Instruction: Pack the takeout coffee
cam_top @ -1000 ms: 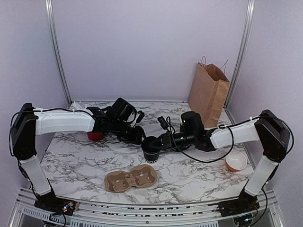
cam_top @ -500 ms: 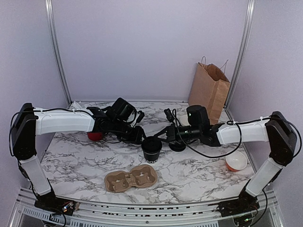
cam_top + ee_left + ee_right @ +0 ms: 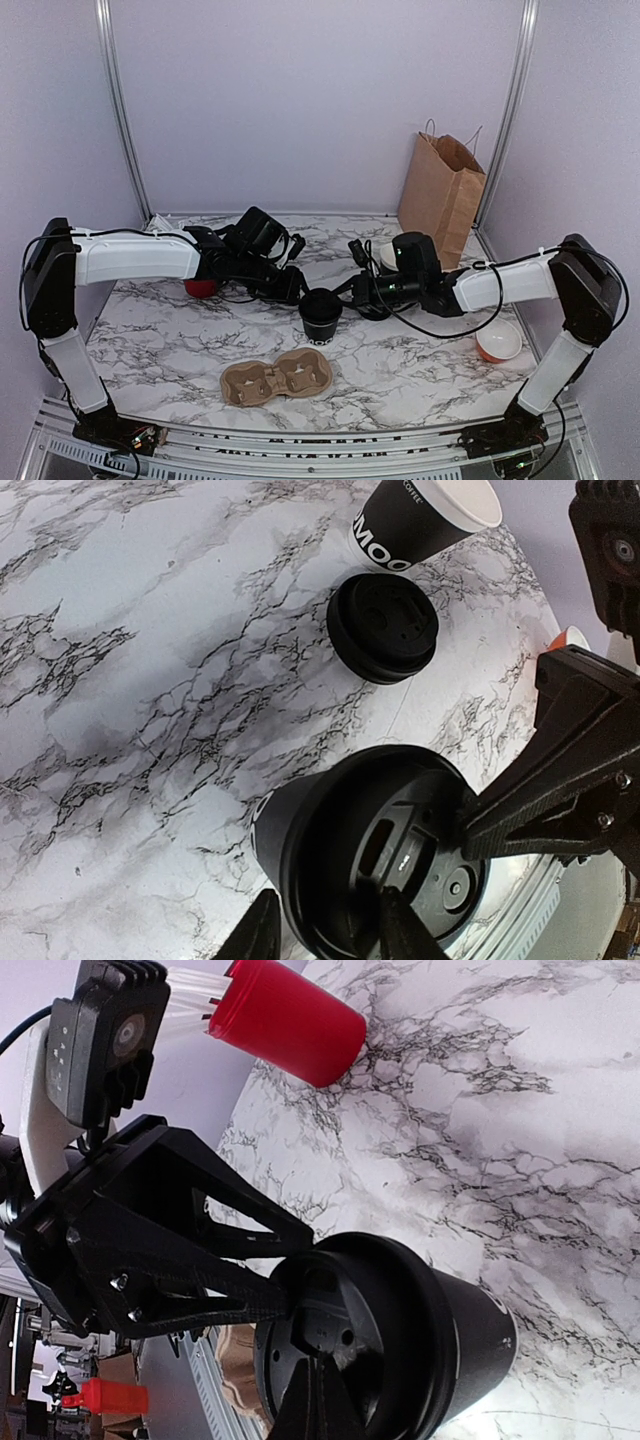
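On table (image 3: 420, 352), takeout coffee (image 3: 321, 322) upright

Plastic lid (image 3: 372, 825) — glossy, paper cup (image 3: 272, 832), matt

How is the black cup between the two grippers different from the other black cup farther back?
The lidded cup wears a black lid; the open cup has none and shows its white inside. The lidded cup has the part-open left fingers at its rim, with the shut right gripper at its lid; the open cup stands free. Both are black paper cups with white print.
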You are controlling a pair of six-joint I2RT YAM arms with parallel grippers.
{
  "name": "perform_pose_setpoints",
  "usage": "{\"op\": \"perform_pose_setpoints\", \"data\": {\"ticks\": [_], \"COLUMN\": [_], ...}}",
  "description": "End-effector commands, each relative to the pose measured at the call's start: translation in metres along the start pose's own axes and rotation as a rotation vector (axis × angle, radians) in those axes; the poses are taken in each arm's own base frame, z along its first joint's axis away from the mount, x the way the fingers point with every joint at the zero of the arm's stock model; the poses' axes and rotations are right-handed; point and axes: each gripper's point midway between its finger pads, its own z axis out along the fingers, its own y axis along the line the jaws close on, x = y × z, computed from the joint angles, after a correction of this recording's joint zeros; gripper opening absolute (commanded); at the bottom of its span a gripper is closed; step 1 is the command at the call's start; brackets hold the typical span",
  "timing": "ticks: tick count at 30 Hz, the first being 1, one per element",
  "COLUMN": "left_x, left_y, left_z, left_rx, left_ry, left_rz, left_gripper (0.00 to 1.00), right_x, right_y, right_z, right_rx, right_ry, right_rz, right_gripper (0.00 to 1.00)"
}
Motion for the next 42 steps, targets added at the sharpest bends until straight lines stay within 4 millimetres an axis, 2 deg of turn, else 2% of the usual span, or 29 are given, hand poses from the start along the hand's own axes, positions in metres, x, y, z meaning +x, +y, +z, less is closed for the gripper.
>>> {"op": "perform_pose_setpoints", "data": {"ticks": [1, 7, 10, 13, 17, 20, 24, 26, 30, 36, 39, 42], "left_x": [-0.003, -0.036, -0.040, -0.036, -0.028, -0.029, -0.027, -0.025, -0.008, 0.036, 0.047, 0.044], "left_y": [0.009, 0.004, -0.014, -0.042, -0.070, -0.081, -0.083, -0.080, -0.062, -0.013, -0.002, -0.004], "left_z": [-0.011, -0.055, -0.066, -0.066, -0.064, -0.063, -0.057, -0.052, -0.028, 0.026, 0.035, 0.032], "left_rx": [-0.065, -0.059, 0.040, 0.216, 0.446, 0.546, 0.548, 0.543, 0.503, 0.381, 0.351, 0.348], "left_ry": [-0.001, -0.117, -0.137, -0.135, -0.125, -0.146, -0.150, -0.145, -0.104, 0.010, 0.034, 0.029], "left_rz": [0.021, 0.033, 0.043, 0.024, -0.047, -0.089, -0.094, -0.101, -0.133, -0.187, -0.202, -0.194], "left_gripper": [0.34, 0.37, 0.37, 0.26, 0.02, 0.00, 0.00, 0.00, 0.00, 0.00, 0.00, 0.00], "right_x": [-0.001, -0.007, -0.009, -0.011, -0.011, -0.012, -0.013, -0.012, -0.009, -0.005, -0.004, -0.003], "right_y": [-0.011, -0.002, 0.001, 0.003, 0.003, 0.006, 0.008, 0.008, 0.005, 0.003, 0.002, 0.002], "right_z": [-0.002, -0.003, -0.003, -0.003, -0.001, 0.000, 0.002, 0.002, 0.004, 0.006, 0.006, 0.006], "right_rx": [0.070, 0.061, 0.057, 0.056, 0.058, 0.054, 0.055, 0.057, 0.061, 0.064, 0.067, 0.069], "right_ry": [0.005, -0.001, -0.003, -0.006, -0.004, -0.004, -0.001, 0.001, 0.007, 0.018, 0.022, 0.024], "right_rz": [0.024, 0.008, 0.001, -0.005, -0.006, -0.010, -0.017, -0.015, -0.009, -0.002, -0.003, -0.003], "right_gripper": [0.00, 0.00, 0.00, 0.00, 0.00, 0.00, 0.00, 0.00, 0.00, 0.00, 0.00, 0.00]}}
